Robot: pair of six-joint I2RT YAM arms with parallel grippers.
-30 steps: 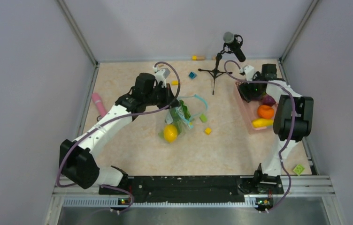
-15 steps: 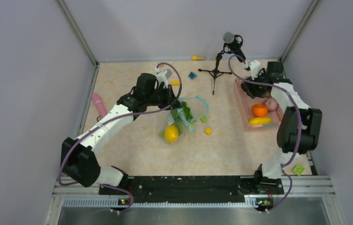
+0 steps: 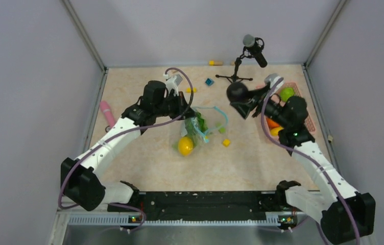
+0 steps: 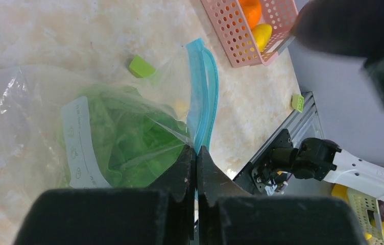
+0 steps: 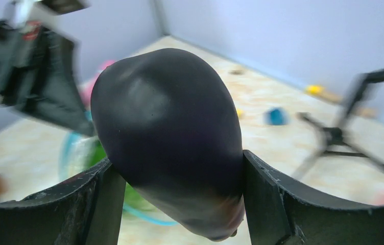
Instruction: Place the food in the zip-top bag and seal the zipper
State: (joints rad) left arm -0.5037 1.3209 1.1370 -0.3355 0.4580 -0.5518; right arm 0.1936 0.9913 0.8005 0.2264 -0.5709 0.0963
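Note:
The zip-top bag [image 3: 201, 125] lies mid-table with a yellow lemon [image 3: 185, 145] and green produce [image 4: 128, 138] inside it. My left gripper [image 3: 182, 108] is shut on the teal zipper [image 4: 203, 92] at the bag's mouth edge and holds it up; its jaws [image 4: 196, 153] pinch the strip. My right gripper [image 3: 244, 105] is shut on the dark purple eggplant [image 3: 237, 92], held in the air to the right of the bag and above the table. The eggplant fills the right wrist view [image 5: 169, 127]. An orange [image 4: 251, 7] and a yellow piece [image 4: 261, 35] lie in the basket.
The pink mesh basket [image 3: 307, 118] stands at the right with a green lime [image 3: 287, 93]. A microphone on a tripod [image 3: 237, 71] stands behind the eggplant. A pink cylinder [image 3: 107, 112] lies at the left. Small yellow [image 3: 225, 142], green [image 3: 221, 129] and blue [image 3: 209, 81] blocks lie near the bag.
My right arm has lifted the eggplant out of the basket and swung it left toward the bag. My left gripper has kept its hold on the zipper edge, nearly still.

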